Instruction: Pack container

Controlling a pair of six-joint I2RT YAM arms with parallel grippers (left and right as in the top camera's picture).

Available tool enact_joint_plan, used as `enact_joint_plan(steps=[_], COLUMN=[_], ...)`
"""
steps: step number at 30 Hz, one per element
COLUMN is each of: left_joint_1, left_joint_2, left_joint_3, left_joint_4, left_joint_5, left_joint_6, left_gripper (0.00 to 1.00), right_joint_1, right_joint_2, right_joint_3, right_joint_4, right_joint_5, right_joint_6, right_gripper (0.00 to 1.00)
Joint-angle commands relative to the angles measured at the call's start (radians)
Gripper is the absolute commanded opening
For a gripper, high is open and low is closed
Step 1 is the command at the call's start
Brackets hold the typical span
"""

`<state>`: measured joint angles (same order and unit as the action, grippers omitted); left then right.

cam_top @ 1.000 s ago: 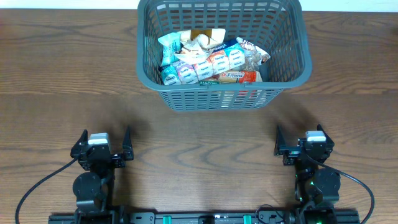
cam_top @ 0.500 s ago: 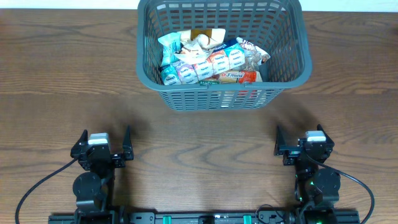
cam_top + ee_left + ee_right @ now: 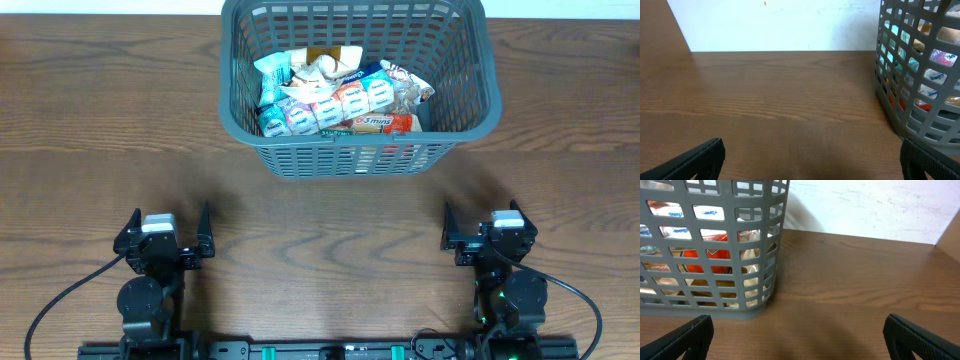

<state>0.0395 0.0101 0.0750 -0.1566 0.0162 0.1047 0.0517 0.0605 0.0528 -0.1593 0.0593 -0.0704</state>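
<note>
Container (image 3: 300,156) sits upright (mouth up), long axis running left-right.

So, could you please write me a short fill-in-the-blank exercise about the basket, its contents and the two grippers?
1. The snack packets all lie ____ the container.
2. The left gripper and the right gripper both rest near the table edge, empty, with their jaws ____.
3. The container has slotted lattice sides and is dark ____ in colour.

Missing words: inside; open; grey.
</note>
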Motion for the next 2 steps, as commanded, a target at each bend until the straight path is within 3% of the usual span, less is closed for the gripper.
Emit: enact_joint_plan(steps=[1, 2], left_joint_1=[0.005, 0.005], left_joint_2=[-0.007, -0.007], left_joint_3=[-0.027, -0.027], left_joint_4=[-0.010, -0.010], left_joint_5=[0.002, 0.002], left_joint_6=[-0.006, -0.005], left_gripper=[0.99, 0.99], right_joint_1=[0.005, 0.005], right_joint_2=[-0.007, -0.008], right_joint_3=[-0.009, -0.009], right_joint_4=[0.002, 0.002], right_joint_5=[-0.004, -0.003], right_joint_6=[-0.014, -0.014], right_gripper=[0.99, 0.99])
